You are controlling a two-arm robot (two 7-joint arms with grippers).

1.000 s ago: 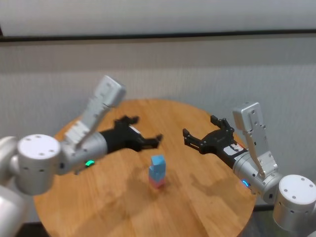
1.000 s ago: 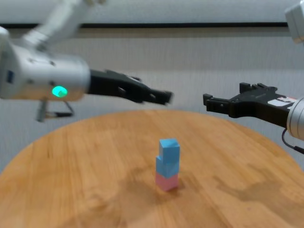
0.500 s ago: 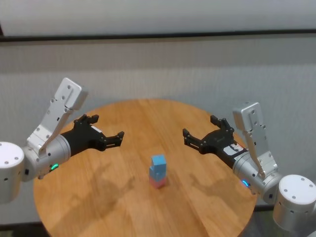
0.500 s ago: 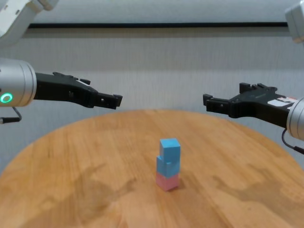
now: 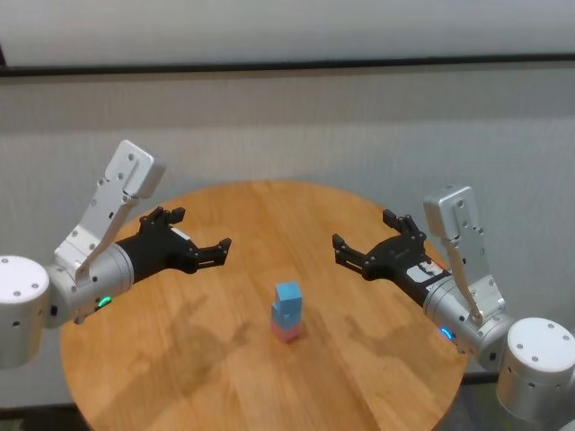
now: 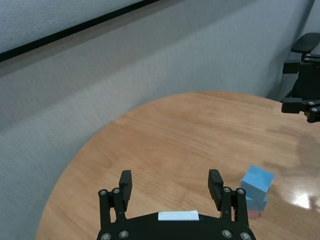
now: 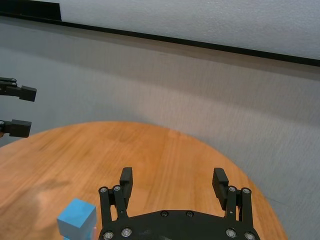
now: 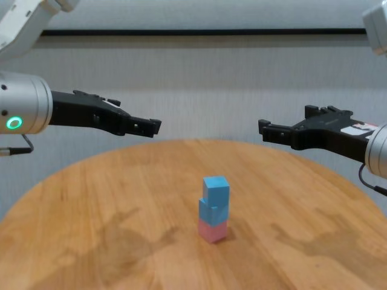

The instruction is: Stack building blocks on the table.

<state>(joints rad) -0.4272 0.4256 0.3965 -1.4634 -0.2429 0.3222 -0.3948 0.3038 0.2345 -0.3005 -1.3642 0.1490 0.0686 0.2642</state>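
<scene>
Stack: I see the building blocks [image 8: 213, 209] piled three high near the middle of the table [image 8: 91, 211] — pink at the bottom, two blue above, the top one twisted a little.
Left gripper [image 5: 211, 252]: spread, empty, held above the table's left side, well apart from the stack.
Right gripper [image 5: 349, 251]: spread, empty, above the right side.
Handling: I judge them light, stiff, matte — easily toppled.
Hold: flat opposite side faces of the top cube.
</scene>
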